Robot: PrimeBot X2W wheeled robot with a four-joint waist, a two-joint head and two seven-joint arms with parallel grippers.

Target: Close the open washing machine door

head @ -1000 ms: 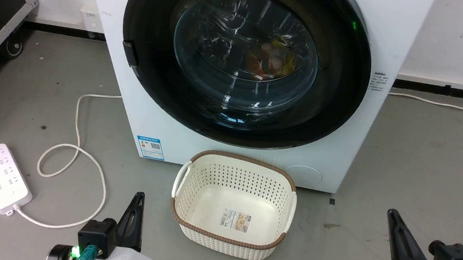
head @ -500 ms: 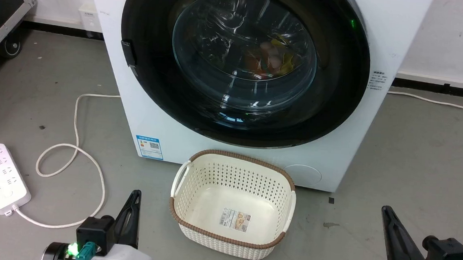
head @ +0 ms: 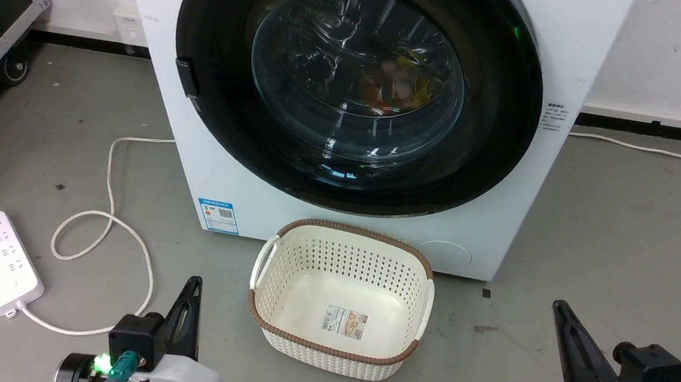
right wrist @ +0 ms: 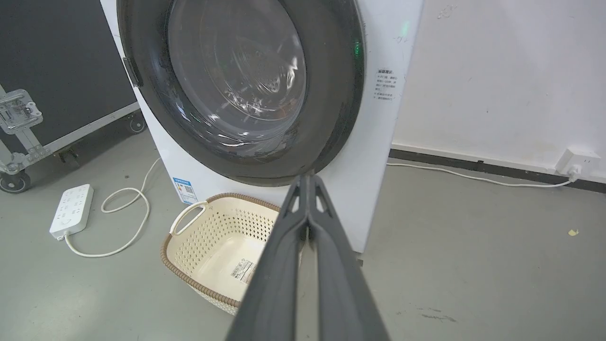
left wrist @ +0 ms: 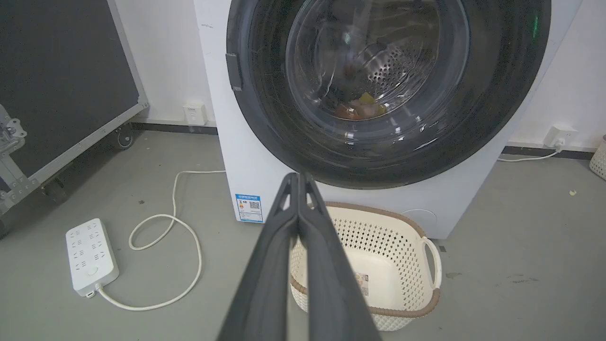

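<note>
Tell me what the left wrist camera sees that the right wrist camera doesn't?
Left wrist view: the shut left gripper, a small white wall socket left of the machine, and the holed steel drum behind the glass. Right wrist view: the shut right gripper and a small white printed label on the machine's front. Both: the round black-rimmed washing machine door, the cream perforated plastic basket and the white power strip.
</note>
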